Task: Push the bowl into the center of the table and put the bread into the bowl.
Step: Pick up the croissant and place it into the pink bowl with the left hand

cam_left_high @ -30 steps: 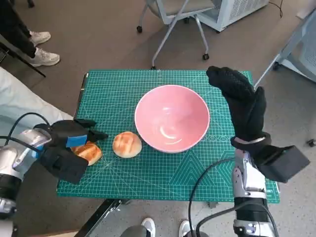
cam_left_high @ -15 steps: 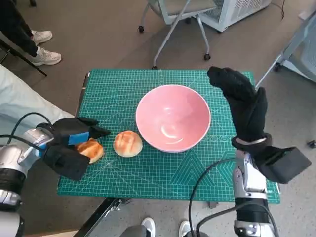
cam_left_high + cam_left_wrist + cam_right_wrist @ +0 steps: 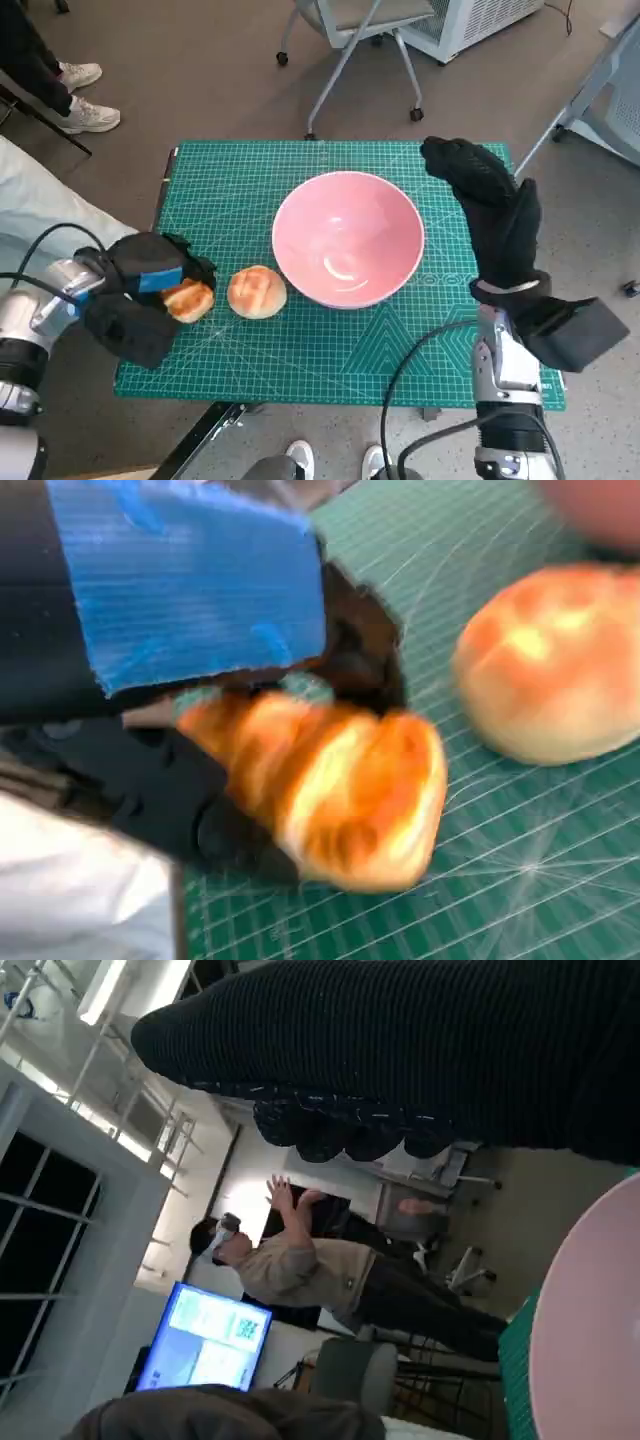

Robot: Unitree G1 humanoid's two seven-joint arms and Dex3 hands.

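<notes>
Two bread rolls lie on the green cutting mat that covers the table. The darker roll sits near the mat's left edge, held by the left hand. In the left wrist view, the black fingers wrap around one end of this roll while the blue-taped back of the hand covers it from above; the roll's free end points toward the second roll. Whether the held roll rests on the mat or is raised just off it cannot be told.

The paler round roll rests on the mat just right of the held roll, close to the near-left rim of the pink bowl. It also shows in the left wrist view, apart from the held roll.

The bowl stands upright, roughly at the middle of the mat, slightly toward the far side.

The right hand, in its black knitted glove, is raised upright just right of the bowl, fingers extended and together, holding nothing. There is no contact between glove and bowl rim.

In the right wrist view, a person stands in the background with hands raised, beside a lit screen.
</notes>
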